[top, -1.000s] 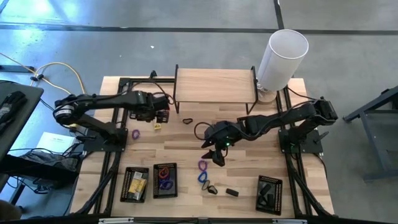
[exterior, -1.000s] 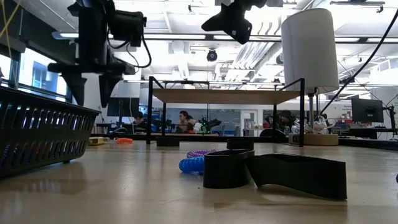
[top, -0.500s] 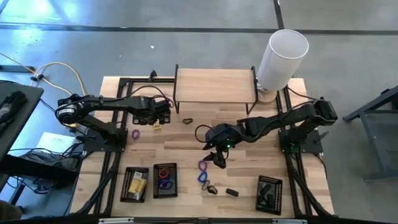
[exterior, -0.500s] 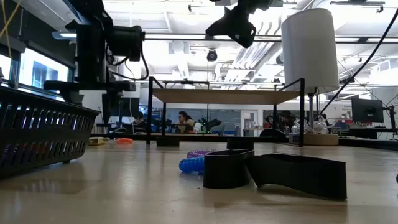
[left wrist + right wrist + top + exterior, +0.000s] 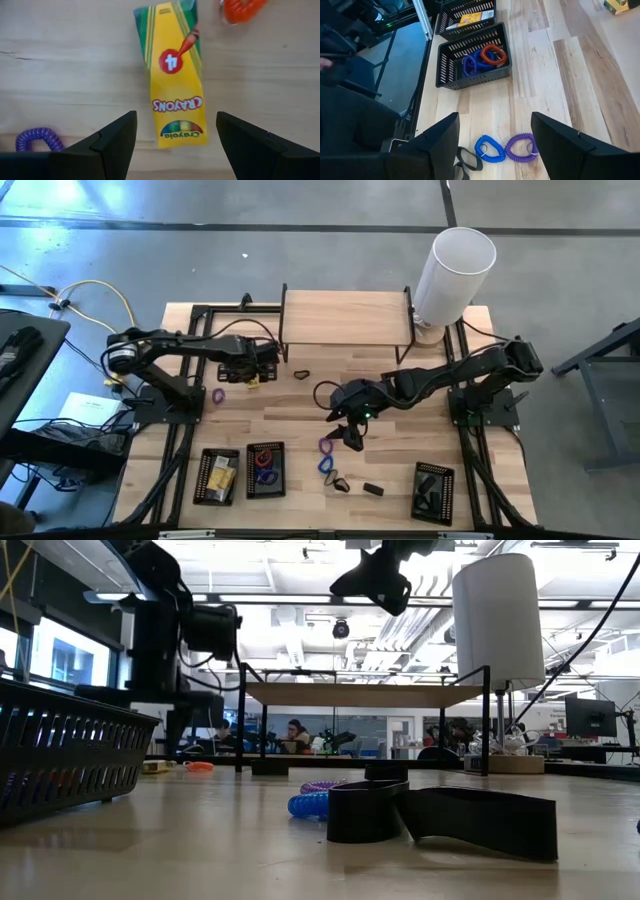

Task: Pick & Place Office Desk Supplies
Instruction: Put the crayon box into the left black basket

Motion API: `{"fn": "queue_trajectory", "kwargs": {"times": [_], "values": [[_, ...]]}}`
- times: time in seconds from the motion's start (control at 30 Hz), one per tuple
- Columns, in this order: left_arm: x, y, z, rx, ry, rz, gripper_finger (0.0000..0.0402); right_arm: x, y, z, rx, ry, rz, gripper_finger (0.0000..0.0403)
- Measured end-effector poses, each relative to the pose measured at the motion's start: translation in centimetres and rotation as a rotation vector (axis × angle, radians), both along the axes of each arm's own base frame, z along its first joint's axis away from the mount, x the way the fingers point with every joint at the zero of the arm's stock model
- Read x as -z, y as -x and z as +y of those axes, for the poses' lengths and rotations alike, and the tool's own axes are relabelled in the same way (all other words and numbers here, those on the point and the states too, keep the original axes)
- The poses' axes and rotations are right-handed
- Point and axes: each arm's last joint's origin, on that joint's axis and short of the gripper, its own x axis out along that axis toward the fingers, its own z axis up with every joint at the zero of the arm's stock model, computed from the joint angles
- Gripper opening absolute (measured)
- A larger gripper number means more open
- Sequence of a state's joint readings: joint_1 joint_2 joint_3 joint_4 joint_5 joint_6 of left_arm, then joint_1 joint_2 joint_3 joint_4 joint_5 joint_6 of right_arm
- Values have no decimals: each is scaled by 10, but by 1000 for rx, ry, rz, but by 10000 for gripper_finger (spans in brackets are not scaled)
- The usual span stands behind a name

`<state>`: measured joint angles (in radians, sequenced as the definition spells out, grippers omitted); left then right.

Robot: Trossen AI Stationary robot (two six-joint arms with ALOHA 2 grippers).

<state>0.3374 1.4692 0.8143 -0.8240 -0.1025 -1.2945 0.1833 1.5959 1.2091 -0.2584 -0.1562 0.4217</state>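
item: crayon box [image 5: 176,75], yellow with green edges, marked "crayons" and a "4". it lies flat on the bare wooden table [image 5: 400,420], filling the upper middle of the left wrist frame; in the high view it is the small yellow speck [image 5: 252,381] left of centre, just under the left arm's head. judged light, stiff card with sharp edges, slightly crushable; the best hold looks to be across its narrow width near the middle, since the printed faces may be slick.

relation to claw: left gripper [image 5: 175,145] stands directly over the box, its two dark fingers [image 5: 112,140] spread wide to either side of the box's lower end, empty and touching nothing. the box runs roughly lengthwise between the fingers, so the spread seems already matched to its short side.

neighbours: an orange coil loop [image 5: 242,7] at the upper right corner of that frame, just beside the box's far end; a purple coil loop [image 5: 37,140] at the lower left edge, apart from the box.

right gripper [image 5: 495,150]: hangs over the table centre, fingers parted and empty. a blue coil loop [image 5: 487,148] and a second purple coil loop [image 5: 522,146] lie on the table below, between its fingers in the lower middle of the frame, with a black loop [image 5: 465,157] just left of the blue one.

trays: a black mesh tray [image 5: 470,62] in the upper middle of the right wrist frame holds blue and red coils; another tray [image 5: 467,10] behind it holds a yellow packet.
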Motion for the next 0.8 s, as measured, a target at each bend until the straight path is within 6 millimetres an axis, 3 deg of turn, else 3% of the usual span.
{"fn": "queue_trajectory", "kwargs": {"times": [0.4,0.8], "values": [[15,-6,3,39,0,56,247,1,1,0,0,2,12,235],[17,-7,3,65,-18,71,140,1,1,0,0,4,21,235]]}}
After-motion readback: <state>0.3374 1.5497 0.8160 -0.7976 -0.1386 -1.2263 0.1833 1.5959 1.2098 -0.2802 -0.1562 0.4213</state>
